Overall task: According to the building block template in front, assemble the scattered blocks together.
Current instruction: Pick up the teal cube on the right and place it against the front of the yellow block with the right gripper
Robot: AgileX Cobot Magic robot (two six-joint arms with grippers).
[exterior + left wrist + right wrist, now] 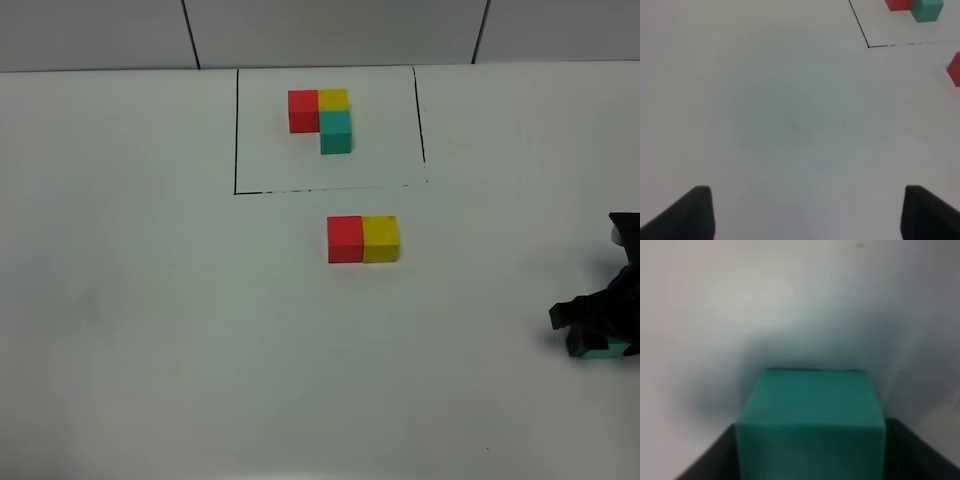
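The right fingers (910, 460) sit closed on the teal cube (810, 425), gripping opposite flat sides, well right of the template (322, 118); light, rigid and smooth, it probably wants a centred pinch; the left fingers (690, 215) gape empty.

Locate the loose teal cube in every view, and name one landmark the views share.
Exterior high: far right of the table, teal cube under the right gripper.
Left wrist: absent; the teal there belongs to the framed trio.
Right wrist: close up, between the dark fingers.
Landmark: the black frame, in exterior and left wrist views; right wrist shows only table.
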